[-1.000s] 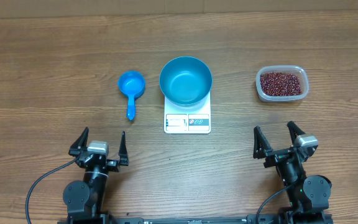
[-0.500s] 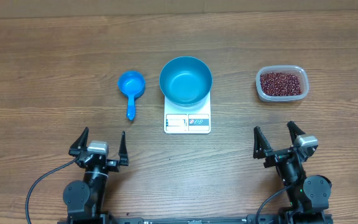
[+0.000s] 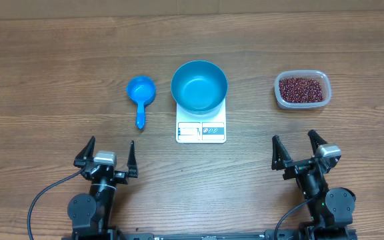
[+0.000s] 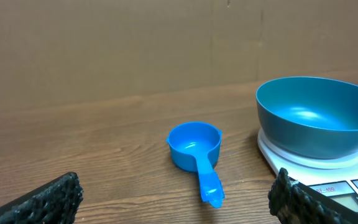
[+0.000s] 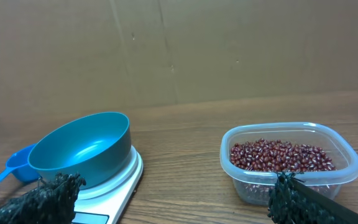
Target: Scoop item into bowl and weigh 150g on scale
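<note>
No movement: one bowl (image 3: 199,85), one scale (image 3: 201,131)

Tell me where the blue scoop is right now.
Overhead, the blue scoop lies on the left side, just left of the bowl on the scale, its handle pointing toward the left gripper.

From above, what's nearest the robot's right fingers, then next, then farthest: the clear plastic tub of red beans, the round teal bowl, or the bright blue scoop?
From the right fingers:
1. Clear plastic tub of red beans, straight ahead.
2. Round teal bowl, middle, on the white scale.
3. Bright blue scoop, far left.
</note>
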Robot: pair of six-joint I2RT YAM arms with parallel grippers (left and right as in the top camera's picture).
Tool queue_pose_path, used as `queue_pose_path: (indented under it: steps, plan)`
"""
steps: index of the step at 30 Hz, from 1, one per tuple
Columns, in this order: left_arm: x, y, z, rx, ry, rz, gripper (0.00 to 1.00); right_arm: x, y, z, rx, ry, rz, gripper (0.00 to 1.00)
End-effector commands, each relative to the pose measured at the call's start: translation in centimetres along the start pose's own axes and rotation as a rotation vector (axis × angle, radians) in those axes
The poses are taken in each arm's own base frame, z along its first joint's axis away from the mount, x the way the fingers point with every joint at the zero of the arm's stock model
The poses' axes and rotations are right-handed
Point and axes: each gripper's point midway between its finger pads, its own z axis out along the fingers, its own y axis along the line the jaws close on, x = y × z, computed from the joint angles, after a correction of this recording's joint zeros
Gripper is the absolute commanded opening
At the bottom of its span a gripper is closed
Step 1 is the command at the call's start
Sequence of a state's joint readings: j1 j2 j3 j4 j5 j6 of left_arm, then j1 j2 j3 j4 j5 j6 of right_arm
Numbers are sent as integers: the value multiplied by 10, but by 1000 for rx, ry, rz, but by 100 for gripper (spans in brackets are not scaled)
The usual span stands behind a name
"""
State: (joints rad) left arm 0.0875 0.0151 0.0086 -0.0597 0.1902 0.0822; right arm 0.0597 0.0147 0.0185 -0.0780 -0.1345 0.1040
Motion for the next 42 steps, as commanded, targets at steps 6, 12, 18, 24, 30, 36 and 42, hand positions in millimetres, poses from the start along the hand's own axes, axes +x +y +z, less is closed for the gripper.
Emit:
queue_pose_path:
  steps: [6,12,18,24,30,36,42]
  plan:
    - [0,4,-1,-17,-4,16,99,1,2,0,-12,-5,2,100]
    - [0,4,-1,-20,-5,16,100,1,2,0,-12,-5,2,100]
    - [0,4,-1,-20,-5,17,100,1,2,0,-12,-5,2,100]
    - [-2,11,-1,-58,-9,21,99,1,2,0,-12,-5,2,100]
    - [-1,4,-1,-17,-9,21,100,1,2,0,-12,-5,2,100]
    - [-4,-1,-1,11,-23,35,100,1,2,0,-12,-5,2,100]
    - [-13,-4,-2,25,-43,54,100,1,2,0,-12,-5,2,100]
